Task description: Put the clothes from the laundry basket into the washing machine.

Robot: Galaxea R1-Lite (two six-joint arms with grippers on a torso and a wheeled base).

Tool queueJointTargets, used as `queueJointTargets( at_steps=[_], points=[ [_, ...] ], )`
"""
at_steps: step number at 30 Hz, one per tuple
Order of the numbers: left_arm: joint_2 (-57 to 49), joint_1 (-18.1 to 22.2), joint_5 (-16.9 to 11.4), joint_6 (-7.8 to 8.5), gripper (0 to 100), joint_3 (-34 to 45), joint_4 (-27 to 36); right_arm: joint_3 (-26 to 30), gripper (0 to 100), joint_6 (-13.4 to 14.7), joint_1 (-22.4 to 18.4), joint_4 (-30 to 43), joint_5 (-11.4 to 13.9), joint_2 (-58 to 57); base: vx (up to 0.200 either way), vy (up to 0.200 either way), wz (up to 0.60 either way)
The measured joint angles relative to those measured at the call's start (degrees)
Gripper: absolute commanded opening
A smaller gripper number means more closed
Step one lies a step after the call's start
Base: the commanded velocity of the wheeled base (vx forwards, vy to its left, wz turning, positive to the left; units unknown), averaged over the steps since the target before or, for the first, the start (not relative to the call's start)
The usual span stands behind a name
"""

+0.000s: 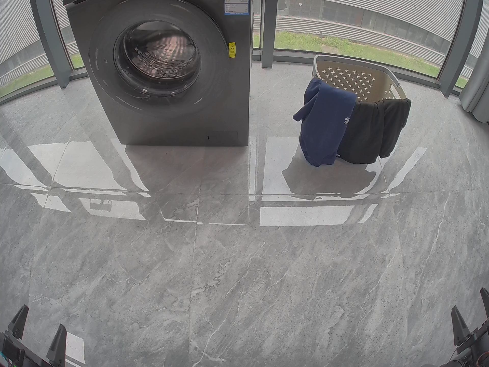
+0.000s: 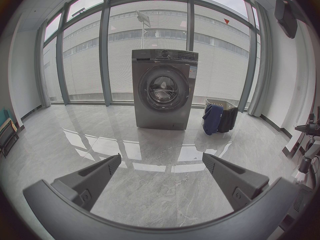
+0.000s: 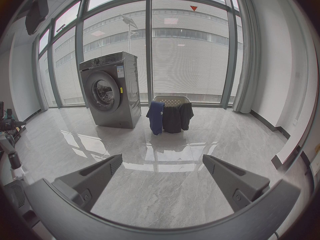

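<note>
fingers (image 2: 90,180) apart on left gripper (image 2: 160,156), right gripper (image 3: 161,157) likewise, both empty, well short of basket (image 1: 351,75) | progress: nothing loaded yet, all left to do | basket: blue garment (image 1: 323,126) and black garment (image 1: 372,128) draped over front rim | washer (image 1: 168,113): drum (image 1: 157,57) looks bare; door open or shut, cannot tell

I see the left gripper (image 1: 39,327) low at the near left corner, tips pointing toward the far side, jaws spread wide. From its wrist camera both fingers (image 2: 96,177) sit level and symmetric, with the ribbed inner pads facing each other across a broad gap. The right gripper (image 1: 469,307) mirrors it at the near right corner, jaws equally wide. Its fingers (image 3: 233,180) are also level. Both arms are tucked in close, well apart from each other.
</note>
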Motion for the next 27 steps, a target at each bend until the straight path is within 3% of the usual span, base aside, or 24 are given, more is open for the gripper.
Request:
queueJointTargets(
  at_steps=[22,27],
  points=[
    [0.0,-0.02,0.01,-0.11,100,0.0,0.0,0.0,100,-0.16,0.0,-0.02,0.0,0.0,0.0,0.0,0.0],
    [0.0,0.0,0.06,-0.29,100,0.0,0.02,0.0,100,-0.16,0.0,-0.02,0.0,0.0,0.2,0.0,0.0]
  ],
)
